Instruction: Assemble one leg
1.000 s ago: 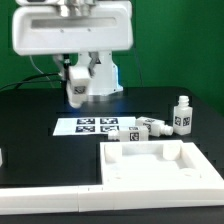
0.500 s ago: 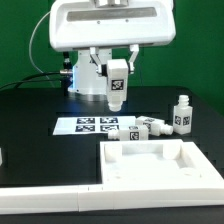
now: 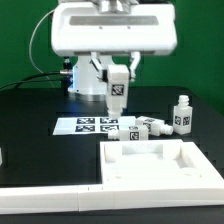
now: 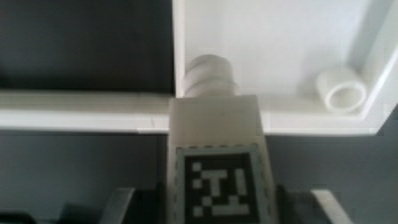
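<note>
My gripper (image 3: 116, 82) hangs above the table behind the marker board (image 3: 88, 126), shut on a white leg (image 3: 116, 92) with a black-and-white tag on its side. In the wrist view the leg (image 4: 217, 150) sits between my fingers (image 4: 128, 205), its threaded stub (image 4: 210, 75) pointing away over the white square panel (image 4: 285, 30). Two more legs (image 3: 148, 126) lie next to the marker board, and one (image 3: 181, 113) stands upright at the exterior view's right.
The large white tray-like panel (image 3: 160, 170) lies at the front. A long white bar (image 3: 50, 200) runs along the front edge. A round socket (image 4: 342, 88) shows inside the panel's corner. The robot base (image 3: 85, 80) stands behind.
The arm has swung toward the exterior view's right with the leg in its grip. Since half a second ago it has hardly moved.
</note>
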`<state>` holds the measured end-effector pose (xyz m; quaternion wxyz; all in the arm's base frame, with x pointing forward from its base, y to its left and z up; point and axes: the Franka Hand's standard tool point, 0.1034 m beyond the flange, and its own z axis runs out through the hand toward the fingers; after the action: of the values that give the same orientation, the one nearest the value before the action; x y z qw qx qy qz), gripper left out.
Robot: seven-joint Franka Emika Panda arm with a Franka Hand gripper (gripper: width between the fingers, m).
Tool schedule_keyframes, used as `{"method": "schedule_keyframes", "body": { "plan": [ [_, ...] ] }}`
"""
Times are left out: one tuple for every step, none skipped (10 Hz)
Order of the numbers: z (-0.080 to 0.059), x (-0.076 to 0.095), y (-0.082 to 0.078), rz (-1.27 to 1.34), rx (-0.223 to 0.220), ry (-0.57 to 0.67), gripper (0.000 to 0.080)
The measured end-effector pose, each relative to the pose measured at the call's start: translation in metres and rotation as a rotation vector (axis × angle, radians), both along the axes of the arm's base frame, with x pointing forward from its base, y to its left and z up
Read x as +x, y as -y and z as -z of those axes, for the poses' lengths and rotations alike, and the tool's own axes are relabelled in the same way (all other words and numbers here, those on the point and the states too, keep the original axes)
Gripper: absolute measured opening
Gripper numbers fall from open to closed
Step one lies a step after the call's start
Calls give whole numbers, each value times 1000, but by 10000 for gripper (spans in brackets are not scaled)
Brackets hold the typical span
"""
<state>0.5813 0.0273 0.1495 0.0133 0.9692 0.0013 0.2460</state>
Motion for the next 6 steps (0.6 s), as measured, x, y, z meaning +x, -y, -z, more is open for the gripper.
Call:
{"method": "schedule_keyframes", "body": {
  "plan": [
    [-3, 21, -14, 65, 34, 66, 285],
    [-9, 33, -17, 90, 48, 103, 285],
    [-6, 29, -14, 80, 37, 92, 285],
    [-5, 28, -14, 81, 37, 90, 285],
    [-4, 28, -14, 80, 37, 90, 285],
    [-4, 28, -14, 81, 36, 89, 285]
  ]
}}
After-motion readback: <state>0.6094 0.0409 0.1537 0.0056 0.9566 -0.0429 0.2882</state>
